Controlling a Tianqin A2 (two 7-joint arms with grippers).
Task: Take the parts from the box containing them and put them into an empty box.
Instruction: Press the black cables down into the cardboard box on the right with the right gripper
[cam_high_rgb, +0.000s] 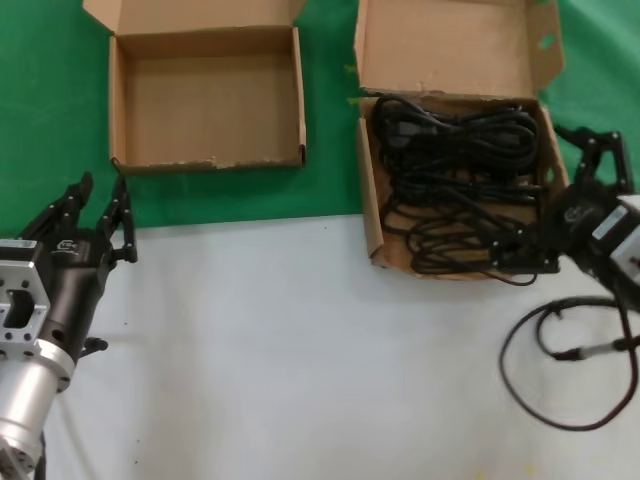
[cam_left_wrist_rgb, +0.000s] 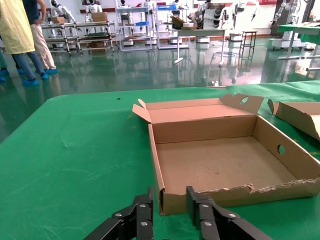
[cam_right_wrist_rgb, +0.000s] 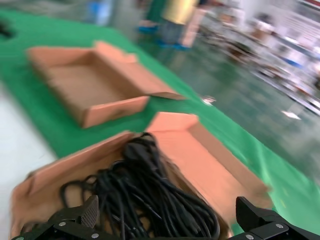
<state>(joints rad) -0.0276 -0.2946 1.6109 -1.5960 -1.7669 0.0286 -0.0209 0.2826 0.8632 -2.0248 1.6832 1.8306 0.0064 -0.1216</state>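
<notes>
The black power cords (cam_high_rgb: 455, 180) lie tangled in the bigger brown box (cam_high_rgb: 450, 45) at the back right. My right gripper (cam_high_rgb: 535, 198) hangs wide open over that box's right front corner, empty. In the right wrist view the cords (cam_right_wrist_rgb: 150, 190) lie between and below the gripper's (cam_right_wrist_rgb: 168, 212) spread fingers, inside the box (cam_right_wrist_rgb: 200, 155). The smaller box (cam_high_rgb: 205, 100) at the back left is empty. My left gripper (cam_high_rgb: 102, 190) is open and empty just in front of its front left corner. In the left wrist view the gripper (cam_left_wrist_rgb: 168, 202) faces that corner of the box (cam_left_wrist_rgb: 220, 165).
A thin black robot wire with a silver connector (cam_high_rgb: 585, 350) loops on the white table (cam_high_rgb: 300, 340) at the front right. The empty box stands on the green cloth (cam_high_rgb: 330, 150), the cord box only partly. The empty box also shows in the right wrist view (cam_right_wrist_rgb: 80, 85).
</notes>
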